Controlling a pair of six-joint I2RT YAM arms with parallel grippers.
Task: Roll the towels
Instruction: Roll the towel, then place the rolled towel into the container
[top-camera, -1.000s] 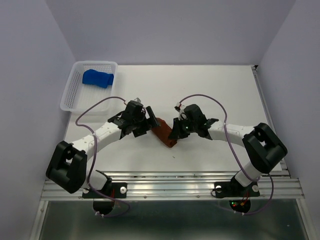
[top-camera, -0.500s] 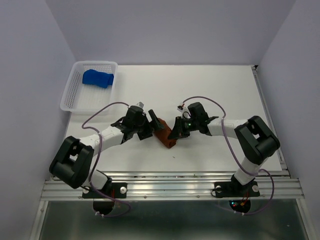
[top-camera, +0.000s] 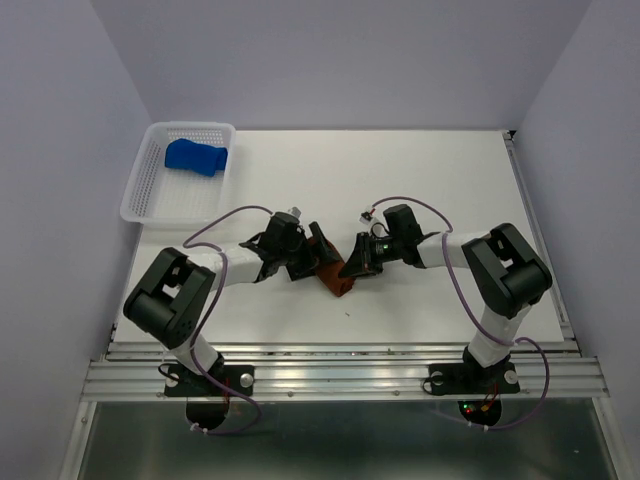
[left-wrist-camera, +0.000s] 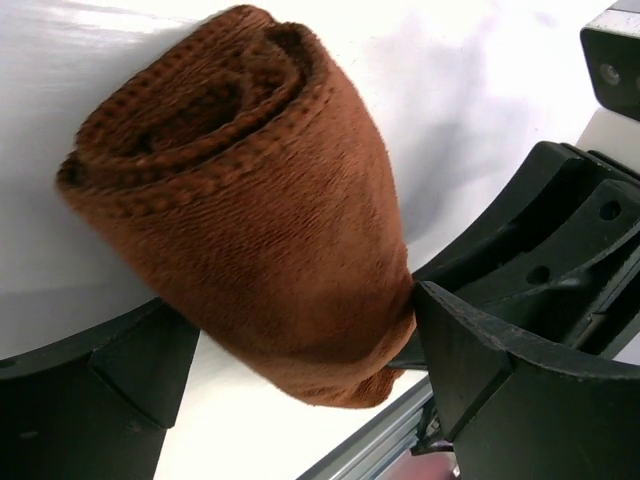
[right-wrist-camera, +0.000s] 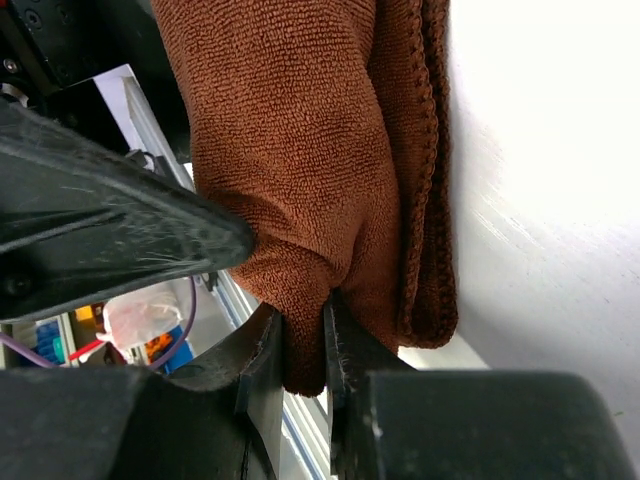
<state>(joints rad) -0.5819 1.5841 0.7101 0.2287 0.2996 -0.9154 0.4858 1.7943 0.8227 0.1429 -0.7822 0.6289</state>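
The rust-brown towel (top-camera: 336, 279) lies rolled up on the white table between my two grippers. In the left wrist view the brown towel (left-wrist-camera: 250, 200) shows its spiral end. My left gripper (left-wrist-camera: 300, 330) is open wide, one finger on each side of the roll. My right gripper (right-wrist-camera: 305, 335) is shut on a loose fold at the end of the brown towel (right-wrist-camera: 300, 130). From above, the left gripper (top-camera: 318, 252) and the right gripper (top-camera: 350, 268) meet over the roll. The blue towel (top-camera: 196, 157) lies bunched in the basket.
The white perforated basket (top-camera: 150, 195) stands at the far left corner of the table. The metal rail (top-camera: 340, 365) runs along the table's near edge, just behind both arm bases. Grey walls close in the left, right and back.
Both arms have folded down lower towards the table and drawn closer around the brown towel. The roll has shifted slightly. The right gripper keeps its hold and the left stays wide.
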